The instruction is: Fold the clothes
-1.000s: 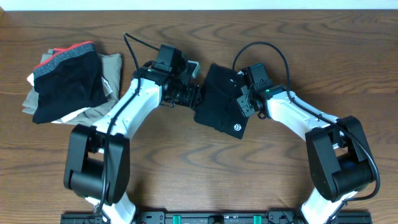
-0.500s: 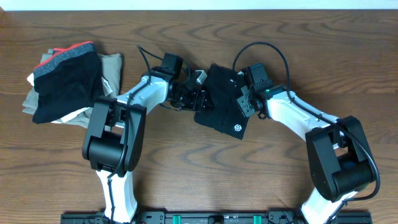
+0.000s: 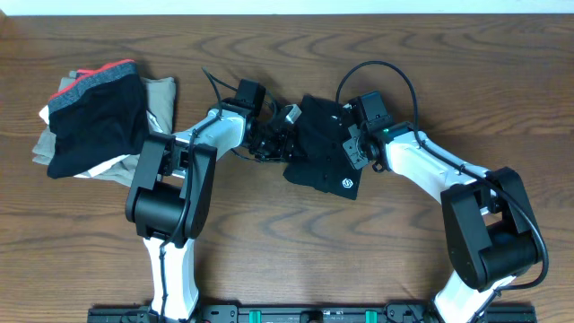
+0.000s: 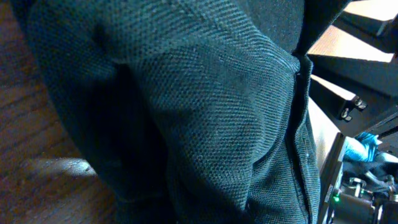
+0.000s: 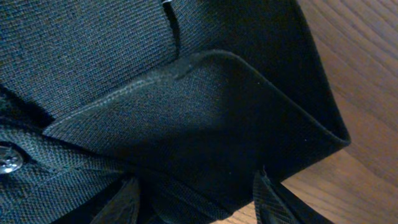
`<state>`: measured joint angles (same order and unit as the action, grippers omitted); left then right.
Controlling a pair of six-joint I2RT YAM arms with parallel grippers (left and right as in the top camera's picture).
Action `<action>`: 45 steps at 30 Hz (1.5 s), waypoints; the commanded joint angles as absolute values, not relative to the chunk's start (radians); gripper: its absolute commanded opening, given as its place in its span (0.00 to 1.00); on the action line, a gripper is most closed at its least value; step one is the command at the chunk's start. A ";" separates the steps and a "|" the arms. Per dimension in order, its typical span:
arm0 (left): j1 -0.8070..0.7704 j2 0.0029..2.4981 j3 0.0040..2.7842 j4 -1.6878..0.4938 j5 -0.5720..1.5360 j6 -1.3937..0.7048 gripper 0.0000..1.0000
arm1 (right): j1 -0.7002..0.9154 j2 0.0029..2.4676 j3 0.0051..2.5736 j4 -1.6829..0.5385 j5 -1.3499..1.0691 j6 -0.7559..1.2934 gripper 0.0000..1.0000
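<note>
The long black soft cloth between the left pincer and the right pincer could bunch up if one tugged, and I could not tell whether the left one held it; the right one did not.

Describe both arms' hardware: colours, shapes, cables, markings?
Matching pair: the left arm and right arm have white link shells, bulky black cylindrical joints and black wrists. A thin black cable loops off each wrist. Small green light on the right wrist. The right gripper's fingers are dark and textured.
</note>
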<state>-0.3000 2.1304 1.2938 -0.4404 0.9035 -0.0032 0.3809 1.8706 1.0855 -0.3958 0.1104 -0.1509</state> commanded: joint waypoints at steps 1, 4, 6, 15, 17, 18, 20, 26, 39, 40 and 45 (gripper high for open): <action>-0.307 2.173 1.274 -0.460 0.841 -0.021 0.06 | 0.382 1.877 1.073 -0.422 0.127 -0.169 0.55; -0.274 2.163 1.274 -0.506 0.792 -0.031 0.06 | 0.382 1.855 1.073 -0.435 0.128 -0.152 0.55; -0.244 2.140 1.274 -0.556 0.724 -0.031 0.06 | 0.377 1.817 1.073 -0.441 0.128 -0.134 0.55; -0.073 1.904 1.341 -0.805 0.324 -0.031 0.06 | 0.348 1.506 1.074 -0.477 0.128 -0.128 0.64; -0.041 1.846 1.370 -0.847 0.199 -0.030 0.06 | 0.344 1.442 1.074 -0.493 0.128 -0.128 0.64; -0.027 1.821 1.385 -0.860 0.154 -0.019 0.06 | 0.341 1.412 1.074 -0.501 0.128 -0.128 0.65; -0.003 1.782 1.413 -0.877 0.083 0.008 0.06 | 0.337 1.366 1.074 -0.518 0.128 -0.128 0.65; 0.076 1.732 1.505 -0.904 -0.071 0.070 0.06 | 0.334 1.290 1.074 -0.594 0.128 -0.128 0.65; 0.137 1.732 1.706 -0.916 -0.097 0.198 0.06 | 0.334 1.289 1.074 -0.644 0.128 -0.128 0.65; 0.137 1.732 1.711 -0.915 -0.097 0.198 0.06 | 0.334 1.289 1.074 -0.644 0.128 -0.128 0.65; 0.137 1.732 1.713 -0.908 -0.093 0.202 0.06 | 0.334 1.289 1.074 -0.644 0.128 -0.128 0.65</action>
